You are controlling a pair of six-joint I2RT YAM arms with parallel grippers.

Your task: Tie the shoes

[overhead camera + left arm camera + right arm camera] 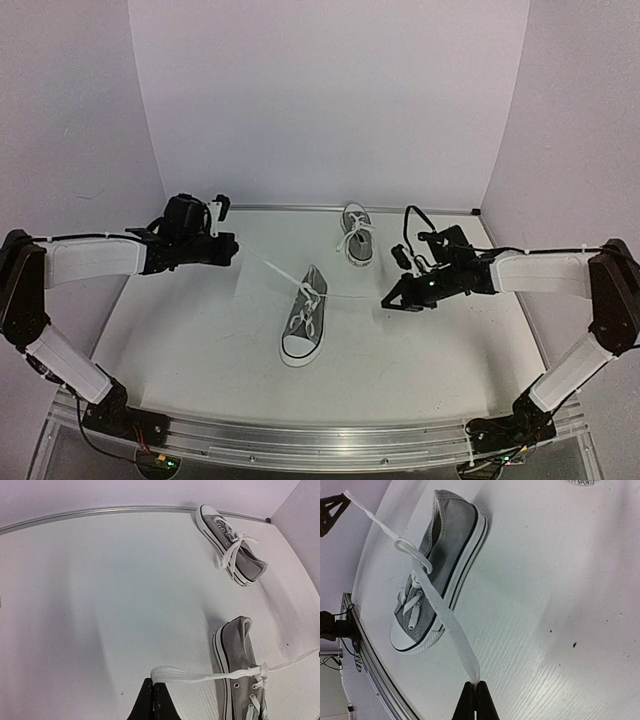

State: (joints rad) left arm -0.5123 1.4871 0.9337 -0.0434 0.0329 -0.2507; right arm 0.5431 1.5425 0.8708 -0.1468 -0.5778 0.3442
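A grey sneaker [303,327] with white laces lies in the middle of the table, toe toward me. It also shows in the left wrist view [242,675] and the right wrist view [437,570]. My left gripper [232,247] is shut on its left lace [195,676], pulled taut to the left. My right gripper [388,300] is shut on its right lace [451,630], pulled taut to the right. The laces cross at a knot [312,293] on top of the shoe. The second grey sneaker [356,233] lies at the back with its laces tied in a bow [234,547].
The white table [200,330] is enclosed by white walls at the back and sides. A metal rail [300,440] runs along the near edge. A metal strip [100,511] borders the back edge.
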